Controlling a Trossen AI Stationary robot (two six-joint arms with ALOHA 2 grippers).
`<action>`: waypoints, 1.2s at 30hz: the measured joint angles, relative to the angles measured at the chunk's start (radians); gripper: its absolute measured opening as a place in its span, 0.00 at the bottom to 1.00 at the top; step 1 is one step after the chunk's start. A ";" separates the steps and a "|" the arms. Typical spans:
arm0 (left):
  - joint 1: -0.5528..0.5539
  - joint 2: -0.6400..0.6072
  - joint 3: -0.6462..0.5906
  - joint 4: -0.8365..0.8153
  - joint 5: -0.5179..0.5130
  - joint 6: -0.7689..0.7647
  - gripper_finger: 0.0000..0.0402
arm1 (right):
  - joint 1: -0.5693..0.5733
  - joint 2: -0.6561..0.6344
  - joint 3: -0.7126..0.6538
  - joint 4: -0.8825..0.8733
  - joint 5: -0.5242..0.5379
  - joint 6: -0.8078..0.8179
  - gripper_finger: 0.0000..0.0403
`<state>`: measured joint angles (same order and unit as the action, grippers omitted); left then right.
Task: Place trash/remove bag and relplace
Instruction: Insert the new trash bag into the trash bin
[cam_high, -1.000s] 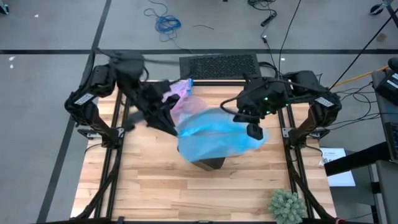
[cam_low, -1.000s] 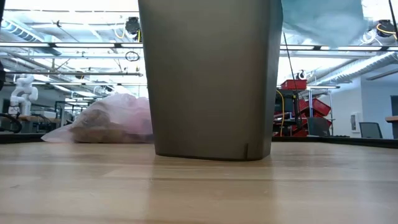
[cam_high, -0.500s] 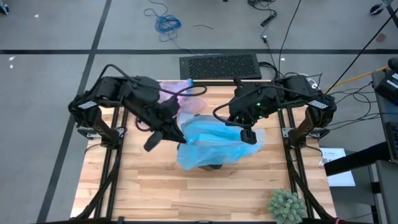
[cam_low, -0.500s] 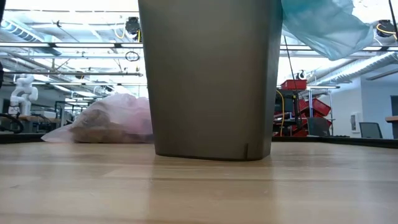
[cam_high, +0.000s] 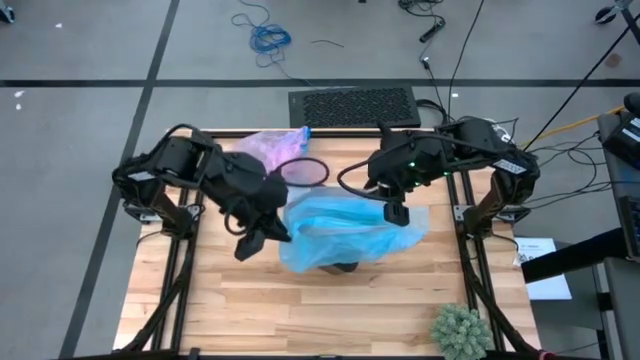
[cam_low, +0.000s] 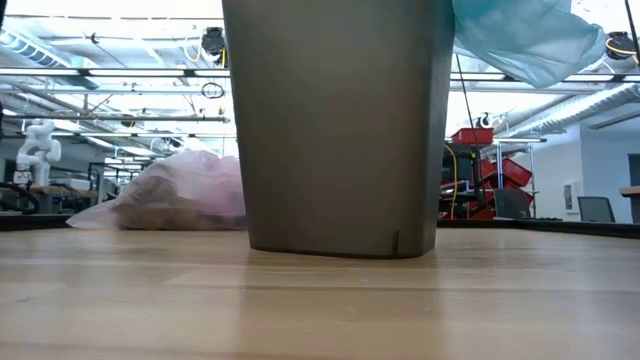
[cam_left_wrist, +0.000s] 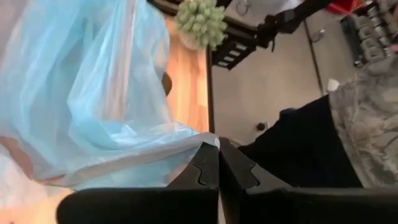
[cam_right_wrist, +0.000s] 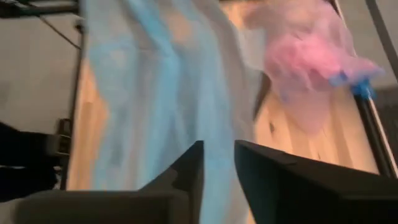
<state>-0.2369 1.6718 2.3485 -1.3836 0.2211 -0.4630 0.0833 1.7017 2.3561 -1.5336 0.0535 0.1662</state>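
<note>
High view: we are seeing two arms over the desk (cam_high: 250, 300), one blue bag (cam_high: 335, 228) draped over the one bin (cam_low: 338, 130), and one pink bag (cam_high: 270, 148) lying at the far edge. One plant (cam_high: 458, 330) is sitting at the near right corner. The left pincer (cam_high: 262, 238) is pinching the blue bag's left edge with its jaws fully closed. The right pincer (cam_high: 397, 213) is hovering at that bag's right side; its fingers (cam_right_wrist: 186, 171) are showing a narrow gap with blue film behind it, and we cannot tell whether it is gripping anything. Low down, the pink bag is resting on the desk behind the bin, with brown trash (cam_low: 165, 212) showing through it.
</note>
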 joint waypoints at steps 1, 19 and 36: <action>-0.010 0.002 -0.002 -0.005 -0.013 -0.003 0.00 | -0.010 0.009 0.001 -0.017 0.003 0.003 0.24; -0.185 0.000 -0.060 -0.011 -0.190 -0.189 0.00 | -0.164 0.101 -0.158 0.133 -0.194 -0.137 0.34; -0.298 0.000 -0.135 -0.054 -0.298 -0.397 0.00 | -0.194 0.104 -0.372 0.287 -0.267 -0.172 0.00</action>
<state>-0.5350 1.6722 2.2135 -1.4379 -0.0764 -0.8597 -0.1105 1.8054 1.9841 -1.2462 -0.2134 -0.0059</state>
